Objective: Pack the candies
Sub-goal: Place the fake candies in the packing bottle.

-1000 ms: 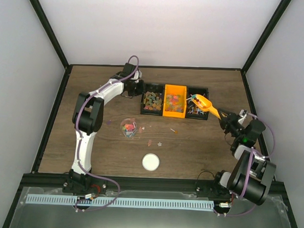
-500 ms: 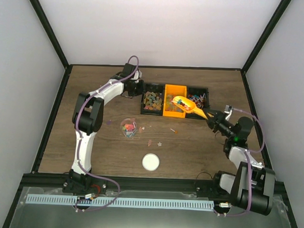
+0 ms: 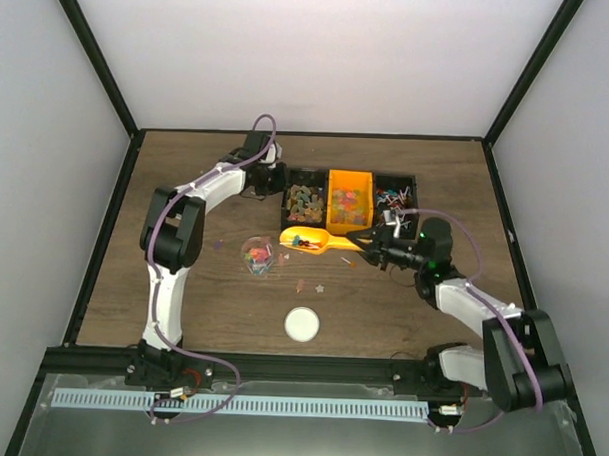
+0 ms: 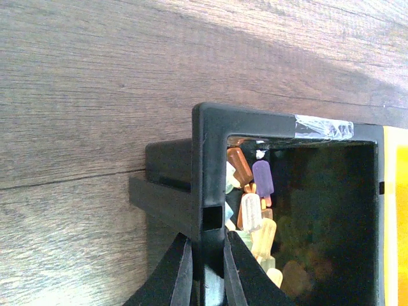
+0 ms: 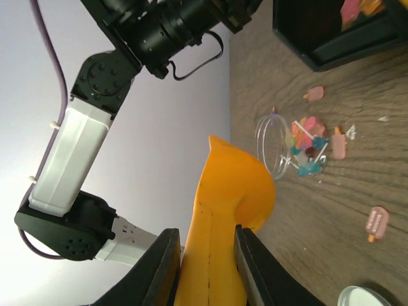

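My right gripper (image 3: 368, 250) (image 5: 207, 271) is shut on the handle of the orange scoop (image 3: 316, 243) (image 5: 231, 204). The scoop's bowl carries a few candies (image 3: 301, 242) and hangs just right of the clear jar (image 3: 257, 255) (image 5: 274, 148). The jar holds more multicoloured candies (image 5: 308, 150). In the left wrist view, my left gripper (image 3: 275, 179) (image 4: 207, 271) is shut on the left wall of the black bin (image 3: 304, 202) (image 4: 210, 166), one finger outside and one inside. That bin holds pastel gummy candies (image 4: 254, 210).
An orange bin (image 3: 349, 202) and a second black bin (image 3: 395, 199) stand to the right of the gripped bin. A white round lid (image 3: 301, 324) (image 5: 364, 297) lies near the front. Loose candies (image 3: 320, 287) (image 5: 375, 224) are scattered on the wooden table beside the jar.
My right arm has swung the scoop left, from over the right black bin, past the orange bin, down to beside the jar. The left arm has stayed clamped on the bin.
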Action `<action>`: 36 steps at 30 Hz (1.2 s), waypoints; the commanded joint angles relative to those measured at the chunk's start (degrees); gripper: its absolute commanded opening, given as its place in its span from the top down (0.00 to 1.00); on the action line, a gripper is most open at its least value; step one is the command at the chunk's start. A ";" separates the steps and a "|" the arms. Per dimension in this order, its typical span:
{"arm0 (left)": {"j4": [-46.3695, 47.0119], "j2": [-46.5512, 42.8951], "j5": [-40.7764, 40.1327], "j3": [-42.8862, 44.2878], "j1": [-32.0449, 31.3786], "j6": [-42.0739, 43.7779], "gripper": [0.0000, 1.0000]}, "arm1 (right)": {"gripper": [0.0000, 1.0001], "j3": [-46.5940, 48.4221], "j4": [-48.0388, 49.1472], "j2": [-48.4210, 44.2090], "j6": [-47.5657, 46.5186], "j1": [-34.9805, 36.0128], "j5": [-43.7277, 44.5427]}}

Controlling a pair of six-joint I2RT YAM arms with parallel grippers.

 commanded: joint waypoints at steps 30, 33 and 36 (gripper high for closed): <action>-0.64 -1.56 1.19 -4.04 0.10 -1.10 0.90 | 0.99 32.93 -42.47 18.65 -29.57 13.99 10.45; -0.42 -1.55 1.41 -4.31 0.10 -1.27 0.90 | 0.99 36.56 -46.25 20.06 -31.68 15.11 12.81; -0.26 -1.45 1.41 -4.36 0.10 -1.30 0.90 | 0.99 41.16 -51.61 21.09 -34.46 16.54 16.31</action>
